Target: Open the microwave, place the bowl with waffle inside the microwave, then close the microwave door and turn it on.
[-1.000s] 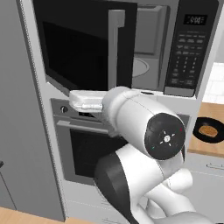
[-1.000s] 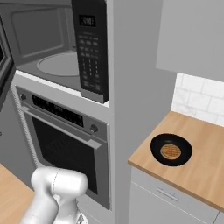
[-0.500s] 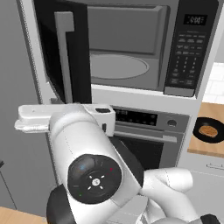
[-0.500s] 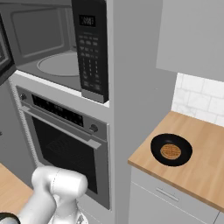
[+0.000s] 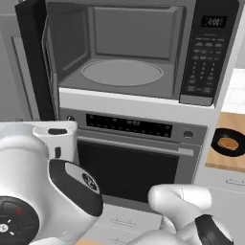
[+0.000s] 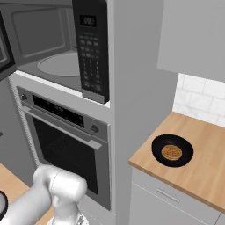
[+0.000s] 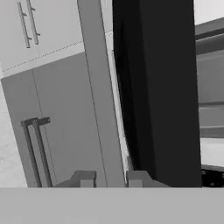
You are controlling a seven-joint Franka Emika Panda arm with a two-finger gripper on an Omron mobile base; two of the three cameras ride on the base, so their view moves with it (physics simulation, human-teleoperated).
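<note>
In the left base view you see the microwave (image 5: 129, 57) from the front, with its cavity exposed and the round glass plate (image 5: 122, 72) lying flat on the cavity floor. The microwave door (image 5: 36, 62) is swung out to the left, nearly edge-on to this camera. The right base view gives you what the left one shows only at its border: the bowl with waffle (image 6: 172, 150) sits on the wooden counter (image 6: 197, 158), near the counter's left edge and well apart from the microwave. In the left base view the same bowl appears at the right border of the picture, on the counter strip there. The keypad panel (image 6: 92, 48) is seen from the side in the right base view, and under it the oven (image 6: 66, 136) with its horizontal handle.

The arm (image 5: 43, 186) is folded low and to the left in the left base view; its big white links cover the lower left corner, and the upper link reaches toward the open door. In the right base view a white elbow stands at the bottom left.

In the hand view you look along the gripper (image 7: 110, 178) at the dark edge of the door, with grey cabinet fronts (image 7: 52, 87) beside it. The two fingertips (image 7: 84, 178) stand a little apart and the door's handle is between them.
</note>
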